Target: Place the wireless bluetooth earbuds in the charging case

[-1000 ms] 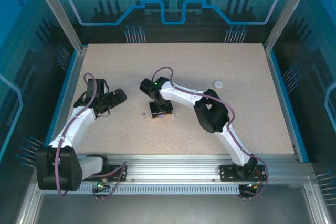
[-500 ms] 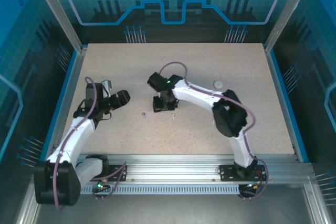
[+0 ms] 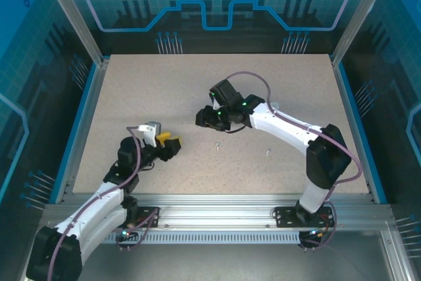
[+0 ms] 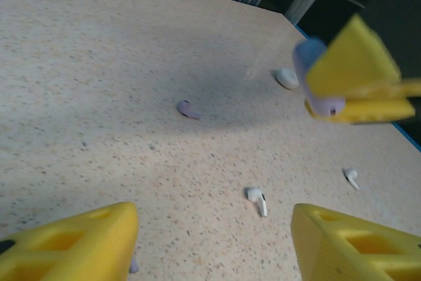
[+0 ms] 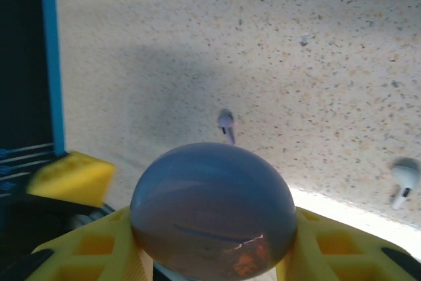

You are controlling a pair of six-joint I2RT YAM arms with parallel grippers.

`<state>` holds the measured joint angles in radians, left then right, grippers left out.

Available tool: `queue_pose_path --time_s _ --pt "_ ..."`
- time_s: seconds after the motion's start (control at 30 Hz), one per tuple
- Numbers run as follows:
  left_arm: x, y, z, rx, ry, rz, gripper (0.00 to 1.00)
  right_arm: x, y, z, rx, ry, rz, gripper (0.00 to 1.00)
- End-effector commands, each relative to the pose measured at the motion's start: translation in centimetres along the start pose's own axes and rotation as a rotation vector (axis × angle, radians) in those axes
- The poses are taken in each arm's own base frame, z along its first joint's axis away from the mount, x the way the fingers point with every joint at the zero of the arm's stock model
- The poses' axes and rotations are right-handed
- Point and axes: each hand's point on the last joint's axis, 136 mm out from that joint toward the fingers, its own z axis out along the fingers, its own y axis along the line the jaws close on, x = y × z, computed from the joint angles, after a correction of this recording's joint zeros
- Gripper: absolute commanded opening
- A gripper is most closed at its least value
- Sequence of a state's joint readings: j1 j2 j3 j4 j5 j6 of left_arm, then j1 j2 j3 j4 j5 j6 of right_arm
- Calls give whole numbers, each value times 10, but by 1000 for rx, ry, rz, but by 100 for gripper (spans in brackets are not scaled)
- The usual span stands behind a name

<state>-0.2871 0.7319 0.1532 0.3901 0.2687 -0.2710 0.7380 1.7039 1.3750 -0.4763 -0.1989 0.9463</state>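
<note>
The earbuds are tiny. A pale purple bud (image 4: 187, 108) lies loose on the table (image 4: 99, 64) ahead of the left gripper (image 4: 214, 238), a white bud (image 4: 258, 201) just ahead, and a second white bud (image 4: 352, 177) toward its right. The left gripper's fingers are apart and empty, on a low, outstretched arm. Beyond, the right gripper (image 5: 212, 248) clamps a round purple case (image 5: 212, 195).

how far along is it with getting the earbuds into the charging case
Done: nothing yet, no earbud looks seated. In hand: the right hand grips the purple charging case; the left hand is open and empty over the table. Left: a purple earbud, one white earbud and a second white earbud lie loose on the table, each to be picked up and inserted.
</note>
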Motion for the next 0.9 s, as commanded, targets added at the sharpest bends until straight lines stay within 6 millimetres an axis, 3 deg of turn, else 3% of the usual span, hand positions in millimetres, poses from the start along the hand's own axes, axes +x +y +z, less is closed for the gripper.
queue_pose_path --time_s 0.0,0.23,0.4,0.53,0.87 --pt "-28 -32 -3 130 -135 160 59 -11 29 -20 -151 -54 41 36" --pt "-30 -60 0 238 -150 243 53 -4 46 -32 -236 -57 35 36" --pt "-39 -70 1 266 -169 270 58 5 56 -34 -289 -52 37 36" --pt "-41 -81 -1 312 -175 282 55 11 57 -31 -296 -54 35 36" --pt "-58 -85 1 298 -249 251 56 22 71 -25 -341 -46 9 35"
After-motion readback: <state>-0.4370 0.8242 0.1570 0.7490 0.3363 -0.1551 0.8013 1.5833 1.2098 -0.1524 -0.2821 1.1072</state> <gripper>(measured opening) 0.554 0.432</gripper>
